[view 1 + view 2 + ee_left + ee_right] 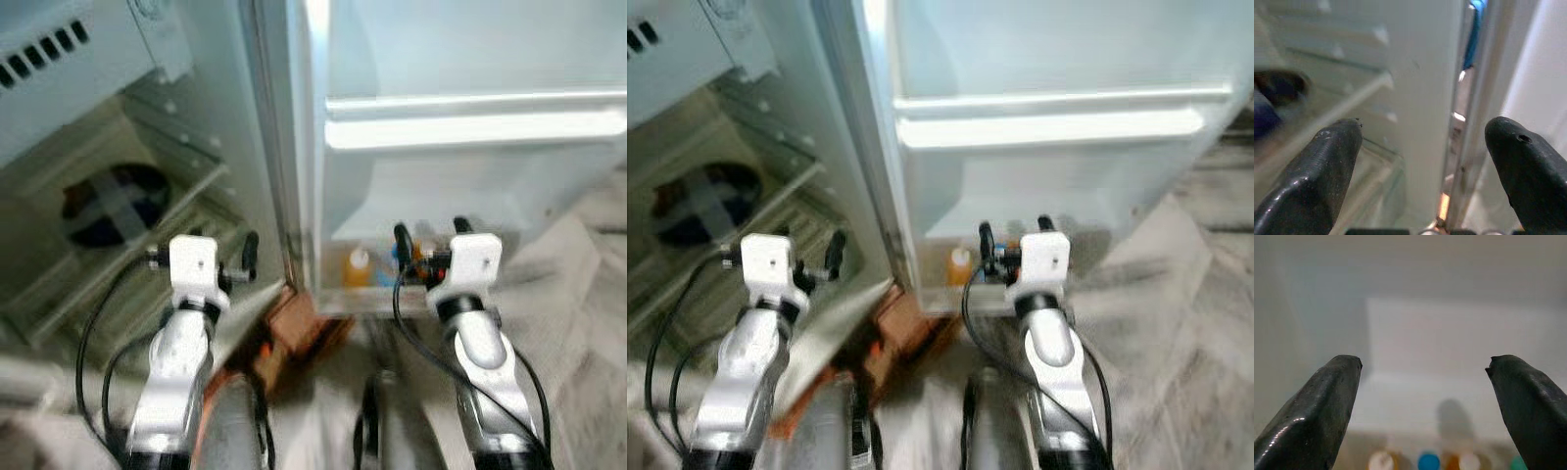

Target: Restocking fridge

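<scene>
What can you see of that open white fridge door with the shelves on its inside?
The white fridge door stands swung open before the robot. Its inner lining looks like glossy plastic, with a long rail-fronted shelf across it. Its lowest bin holds small bottles, orange and blue-capped, blurred. The right gripper, fingers apart, hangs just before that bin, touching nothing.

soft, blurred views; glare whitens the door shelf (470, 127), and wrist backgrounds sit out of focus.
</scene>
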{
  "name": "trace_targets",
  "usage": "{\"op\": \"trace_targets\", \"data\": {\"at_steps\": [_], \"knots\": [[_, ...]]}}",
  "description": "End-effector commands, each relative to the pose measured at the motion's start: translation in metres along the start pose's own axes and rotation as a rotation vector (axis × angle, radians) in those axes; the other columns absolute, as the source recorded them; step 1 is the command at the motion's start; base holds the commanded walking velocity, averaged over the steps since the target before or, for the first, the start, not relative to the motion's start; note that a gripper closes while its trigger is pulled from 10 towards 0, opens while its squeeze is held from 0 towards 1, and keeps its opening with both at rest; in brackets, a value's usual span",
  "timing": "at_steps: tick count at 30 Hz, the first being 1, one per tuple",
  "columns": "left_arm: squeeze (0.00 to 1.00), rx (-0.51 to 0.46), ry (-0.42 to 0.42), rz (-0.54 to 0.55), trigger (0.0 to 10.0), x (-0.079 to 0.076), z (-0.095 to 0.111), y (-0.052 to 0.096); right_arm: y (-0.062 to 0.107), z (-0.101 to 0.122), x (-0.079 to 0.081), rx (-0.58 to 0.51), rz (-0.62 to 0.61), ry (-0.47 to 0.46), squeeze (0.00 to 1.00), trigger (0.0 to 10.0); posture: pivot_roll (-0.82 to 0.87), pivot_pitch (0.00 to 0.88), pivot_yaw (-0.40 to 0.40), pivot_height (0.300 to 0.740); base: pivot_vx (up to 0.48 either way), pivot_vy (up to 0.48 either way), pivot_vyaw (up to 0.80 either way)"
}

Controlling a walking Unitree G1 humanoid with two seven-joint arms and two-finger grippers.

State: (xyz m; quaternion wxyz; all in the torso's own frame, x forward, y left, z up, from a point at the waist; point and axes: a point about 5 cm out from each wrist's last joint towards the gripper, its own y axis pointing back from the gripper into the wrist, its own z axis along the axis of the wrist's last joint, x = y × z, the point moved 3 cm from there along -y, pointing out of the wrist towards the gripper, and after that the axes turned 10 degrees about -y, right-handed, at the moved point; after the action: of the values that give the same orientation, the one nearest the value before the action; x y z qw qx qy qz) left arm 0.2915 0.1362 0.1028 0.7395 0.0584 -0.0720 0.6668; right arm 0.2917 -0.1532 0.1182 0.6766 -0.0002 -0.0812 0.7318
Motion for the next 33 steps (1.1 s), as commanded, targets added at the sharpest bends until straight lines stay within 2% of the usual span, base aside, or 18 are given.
{"op": "trace_targets", "data": {"at_steps": [1, 17, 21, 29, 33], "knots": [[0.0, 0.016, -0.006, 0.007, 10.0, 0.001, -0.004, 0.001, 0.001, 0.002, -0.002, -0.002, -0.013, 0.0, 0.0, 10.0, 0.01, 0.103, 0.018, 0.74, 0.0, 0.0, 0.0], [0.0, 0.051, -0.031, 0.022, 10.0, -0.002, -0.007, -0.001, 0.006, -0.016, 0.001, 0.086, -0.008, -0.021, 0.0, 10.0, 0.01, 0.104, 0.019, 0.74, 0.0, 0.0, 0.0], [0.0, 0.064, -0.066, 0.034, 10.0, -0.002, -0.009, -0.003, 0.006, -0.018, 0.001, 0.09, -0.009, -0.03, 0.0, 10.0, 0.01, 0.1, 0.02, 0.74, -0.272, -0.069, 0.0], [0.0, 0.07, -0.064, 0.029, 10.0, -0.004, -0.009, -0.006, 0.003, -0.019, 0.001, 0.091, -0.003, -0.022, 0.0, 10.0, 0.01, 0.094, 0.022, 0.74, -0.383, -0.289, 0.0], [0.0, 0.072, -0.067, 0.022, 10.0, -0.005, -0.01, -0.007, 0.002, -0.021, 0.002, 0.1, 0.004, -0.021, 0.0, 10.0, 0.02, 0.092, 0.023, 0.74, -0.436, 0.0, 0.0]]}}
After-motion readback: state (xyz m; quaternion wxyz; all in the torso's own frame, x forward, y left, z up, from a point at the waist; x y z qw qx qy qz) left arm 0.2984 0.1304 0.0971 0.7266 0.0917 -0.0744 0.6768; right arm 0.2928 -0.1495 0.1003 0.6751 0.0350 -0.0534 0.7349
